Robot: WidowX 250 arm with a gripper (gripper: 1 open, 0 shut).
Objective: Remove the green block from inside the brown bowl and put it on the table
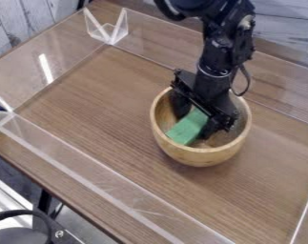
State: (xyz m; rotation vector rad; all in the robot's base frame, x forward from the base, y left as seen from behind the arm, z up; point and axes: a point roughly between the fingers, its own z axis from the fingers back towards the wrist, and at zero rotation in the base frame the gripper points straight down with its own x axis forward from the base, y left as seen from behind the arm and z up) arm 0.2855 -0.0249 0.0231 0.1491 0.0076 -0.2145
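The brown bowl [199,150] sits right of the table's [92,114] middle. Inside it the green block [188,128] lies tilted, its lower end towards the bowl's front-left wall and its upper end under the arm. My black gripper [201,111] reaches down into the bowl from above. Its fingers [176,98] stand apart on either side of the block's upper end, wider than the block. The block rests in the bowl and is not lifted. The fingertips are partly hidden by the rim and the block.
Low clear acrylic walls [67,152] run along the table's edges. A clear bracket [109,26] stands at the far left corner. The arm [222,38] rises from the bowl to the upper right.
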